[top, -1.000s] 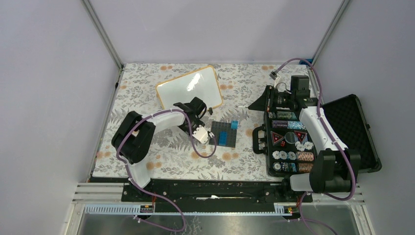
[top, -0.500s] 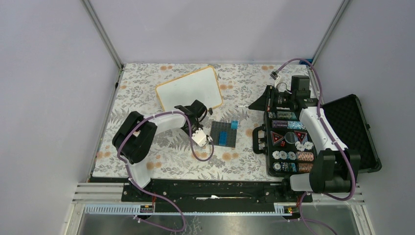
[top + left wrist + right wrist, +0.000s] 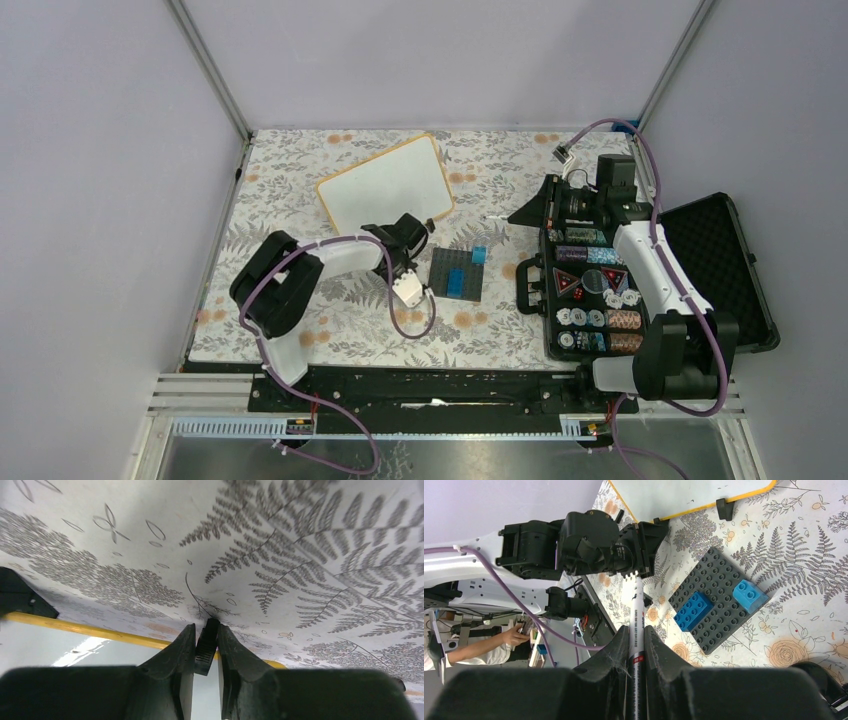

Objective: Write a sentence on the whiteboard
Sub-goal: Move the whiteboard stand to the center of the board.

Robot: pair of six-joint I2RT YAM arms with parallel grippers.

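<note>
The whiteboard (image 3: 383, 183), white with an orange-tan frame, lies tilted at the back of the table, and its face shows no sentence. My left gripper (image 3: 412, 232) is at the board's near edge, toward its left corner. In the left wrist view this gripper (image 3: 206, 628) is shut on a small black foot (image 3: 206, 649) of the whiteboard (image 3: 75, 656), in front of the yellow frame. My right gripper (image 3: 548, 208) hovers right of the board, apart from it. It is shut on a white marker (image 3: 637, 611) that points toward the left gripper (image 3: 644, 532).
A dark grey brick plate (image 3: 458, 272) with blue bricks lies just right of the left gripper. An open black case of poker chips (image 3: 595, 290) stands under the right arm, its lid (image 3: 715, 262) lying to the right. A floral cloth covers the table.
The left gripper's jaws have closed on the board's foot, the wrist has dropped slightly nearer, and the whiteboard has shifted a little to the left. The right arm has stayed still.
</note>
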